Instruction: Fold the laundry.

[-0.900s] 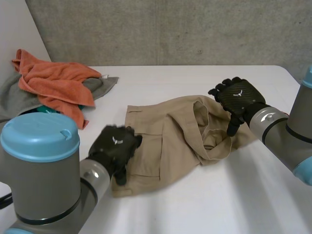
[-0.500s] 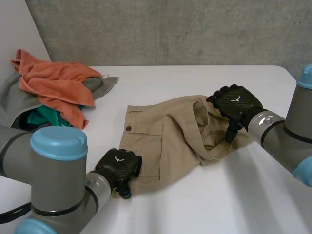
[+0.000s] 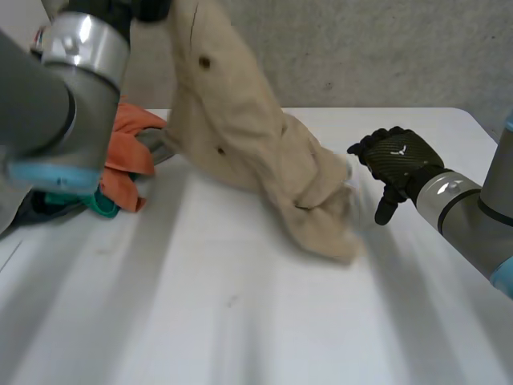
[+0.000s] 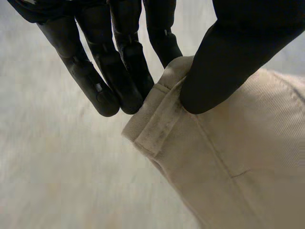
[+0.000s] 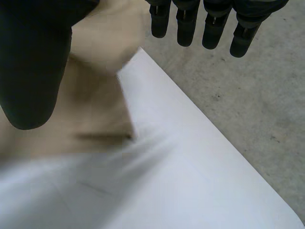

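A khaki garment [image 3: 240,128] hangs from high over the table's left side, and its lower end [image 3: 329,233] bunches on the white table [image 3: 240,321]. In the left wrist view my left hand [image 4: 119,71] is shut on it, with the thumb [image 4: 224,62] and straight fingers pinching a hemmed corner of the khaki garment [image 4: 238,162]. My left arm [image 3: 56,88] is raised. My right hand [image 3: 397,164] is open just right of the bunched end, fingers spread. In its own view the right hand's fingers [image 5: 205,24] are straight, with khaki cloth [image 5: 95,95] beside the thumb.
A laundry pile lies at the table's back left behind my left arm: an orange towel [image 3: 128,148] and a teal cloth [image 3: 100,204]. A concrete wall [image 3: 385,48] stands behind the table. The table's back edge runs near my right hand, with the wall beyond it.
My left hand shut on the garment's near left corner and swung it high, lifting most of the cloth off the table. My right hand stayed open and nearly still.
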`<control>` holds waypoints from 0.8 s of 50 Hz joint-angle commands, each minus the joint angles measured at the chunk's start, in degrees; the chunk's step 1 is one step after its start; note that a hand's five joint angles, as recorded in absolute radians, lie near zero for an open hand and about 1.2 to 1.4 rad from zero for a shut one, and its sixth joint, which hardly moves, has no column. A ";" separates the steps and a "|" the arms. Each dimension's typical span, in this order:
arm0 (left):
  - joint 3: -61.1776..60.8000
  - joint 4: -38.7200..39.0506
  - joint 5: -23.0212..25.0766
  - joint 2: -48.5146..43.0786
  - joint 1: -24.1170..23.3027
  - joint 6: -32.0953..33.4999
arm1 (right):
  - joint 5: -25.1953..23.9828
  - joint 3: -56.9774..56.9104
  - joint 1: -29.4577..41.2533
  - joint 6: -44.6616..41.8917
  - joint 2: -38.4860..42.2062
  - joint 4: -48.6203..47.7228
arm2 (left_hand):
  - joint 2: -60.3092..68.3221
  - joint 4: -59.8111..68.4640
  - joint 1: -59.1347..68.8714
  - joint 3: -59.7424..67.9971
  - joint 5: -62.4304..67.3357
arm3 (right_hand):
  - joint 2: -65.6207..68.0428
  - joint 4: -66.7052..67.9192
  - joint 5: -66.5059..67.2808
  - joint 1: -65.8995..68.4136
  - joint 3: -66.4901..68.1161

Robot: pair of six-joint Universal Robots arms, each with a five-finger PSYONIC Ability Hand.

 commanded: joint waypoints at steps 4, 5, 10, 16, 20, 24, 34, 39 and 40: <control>15.02 -1.27 10.39 -11.30 -4.86 -17.34 | 0.67 -0.79 -1.79 0.71 0.13 -0.18 | 11.75 11.73 15.17 12.25 13.57 | -1.73 -2.11 -2.80 -2.68 -1.96; 15.98 -1.62 11.70 -12.78 -5.82 -19.97 | 0.93 -1.05 -2.14 0.88 0.22 -0.27 | 11.75 11.73 15.17 12.25 13.57 | -1.73 -2.11 -2.80 -2.68 -1.96; 15.82 -4.96 18.29 -17.01 -9.77 -28.51 | 2.25 -1.93 -3.98 2.02 0.31 -0.45 | -18.59 -18.60 -15.16 -18.08 -16.76 | -1.73 -2.11 -2.80 -2.68 -1.96; 12.48 -10.75 25.52 -22.03 -15.14 -27.04 | 3.57 -3.25 -7.14 4.22 0.40 -0.80 | -53.67 -53.68 -50.24 -53.16 -51.84 | -1.73 -2.11 -2.80 -2.68 -1.96; 10.38 -12.43 18.08 -18.88 -14.53 -23.61 | 2.34 -3.60 -8.12 5.36 0.40 -0.71 | -54.51 -54.53 -51.09 -54.00 -52.68 | -1.73 -2.11 -2.80 -2.68 -1.96; 5.47 -13.57 10.60 -13.87 -14.09 -21.67 | -0.81 -3.43 -8.12 5.46 0.13 -0.27 | -54.51 -54.53 -51.09 -54.00 -52.68 | -1.73 -2.11 -2.80 -2.68 -1.96; -13.87 -20.07 4.86 -1.73 -14.00 -9.81 | -12.07 -1.93 -7.94 -2.18 -0.92 7.36 | -53.67 -53.68 -50.25 -53.16 -51.84 | -1.73 -2.11 -2.80 -2.68 -1.96; -22.93 -21.49 1.96 0.12 -13.39 -5.76 | -15.42 -0.79 -8.29 -10.70 -0.22 12.73 | -53.00 -53.01 -49.57 -52.49 -51.17 | -1.73 -2.11 -2.80 -2.68 -1.96; -25.20 -21.40 1.26 -0.05 -13.12 -5.06 | -16.03 -0.09 -8.38 -13.94 0.30 14.13 | -52.00 -52.01 -48.57 -51.49 -50.17 | -1.73 -2.11 -2.80 -2.68 -1.96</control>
